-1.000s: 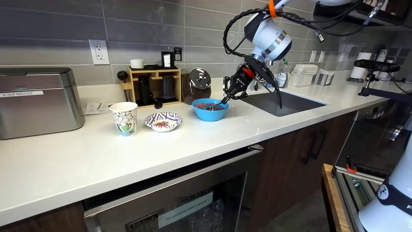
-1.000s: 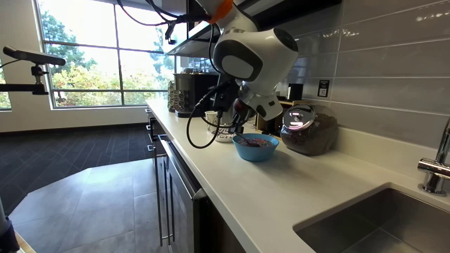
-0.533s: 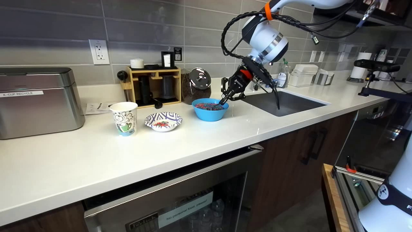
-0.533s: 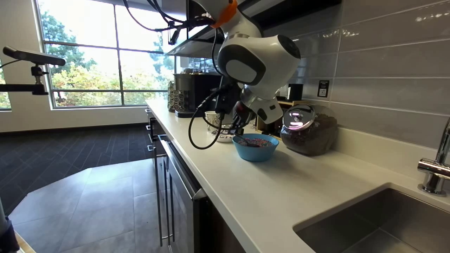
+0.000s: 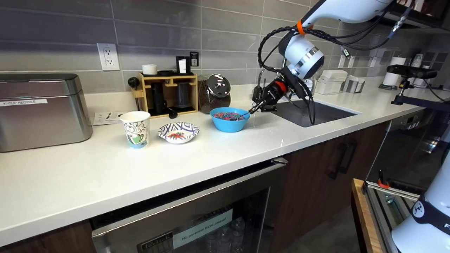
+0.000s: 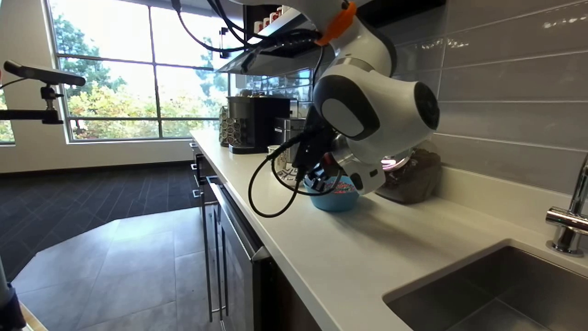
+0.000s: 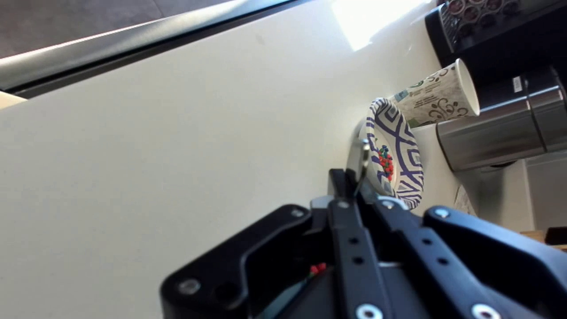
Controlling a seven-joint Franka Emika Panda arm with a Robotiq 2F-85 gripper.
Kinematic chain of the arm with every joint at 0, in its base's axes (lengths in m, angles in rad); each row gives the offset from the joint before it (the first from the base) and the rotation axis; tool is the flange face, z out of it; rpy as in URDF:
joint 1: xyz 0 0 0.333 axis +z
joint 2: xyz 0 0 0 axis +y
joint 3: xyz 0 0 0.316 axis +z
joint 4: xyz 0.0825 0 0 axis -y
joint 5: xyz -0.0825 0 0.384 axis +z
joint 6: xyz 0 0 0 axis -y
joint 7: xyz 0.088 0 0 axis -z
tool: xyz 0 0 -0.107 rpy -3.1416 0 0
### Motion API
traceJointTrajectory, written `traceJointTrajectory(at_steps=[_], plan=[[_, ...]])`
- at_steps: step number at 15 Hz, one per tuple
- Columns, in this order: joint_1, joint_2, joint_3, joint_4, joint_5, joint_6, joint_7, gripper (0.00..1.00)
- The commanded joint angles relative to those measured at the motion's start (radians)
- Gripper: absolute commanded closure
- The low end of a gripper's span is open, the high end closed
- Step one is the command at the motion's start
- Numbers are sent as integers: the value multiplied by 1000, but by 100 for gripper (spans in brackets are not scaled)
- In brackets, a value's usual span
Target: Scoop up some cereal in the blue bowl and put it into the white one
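In an exterior view, the blue bowl (image 5: 228,125) stands on the bench (image 5: 211,151) with the cereal (image 5: 225,115) in it. The pincer (image 5: 252,110) hangs at the bowl's rim on the side toward the sink (image 5: 328,112); whether it touches I cannot tell. It is closed on a spoon (image 5: 243,115), whose long axis slopes from the pincer down into the blue bowl. The white bowl (image 5: 179,128) lies beyond, apart, on the side away from the sink, so the coming carry probably has to pass over the whole blue bowl. I count one blue bowl, one white bowl, one paper cup (image 5: 135,129) and one spoon.

In an exterior view, the single arm (image 6: 367,110) hides much of the pincer and part of the blue bowl; the white bowl shows only in part, farther along the bench.

In the wrist view, the fingertips (image 7: 339,184) are together on a blurred metallic piece, which I take for the spoon; which end I cannot tell. One white bowl lies ahead, toward the picture's right, with some cereal inside; one paper cup is just beside it.
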Motion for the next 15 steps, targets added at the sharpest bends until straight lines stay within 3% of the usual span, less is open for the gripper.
traceJointTrajectory(at_steps=[1, 6, 15], plan=[[-41, 68, -21, 17, 43, -99, -80, 99], [-64, 104, -32, 26, 66, -166, -159, 99], [-72, 131, -32, 25, 63, -161, -333, 99]])
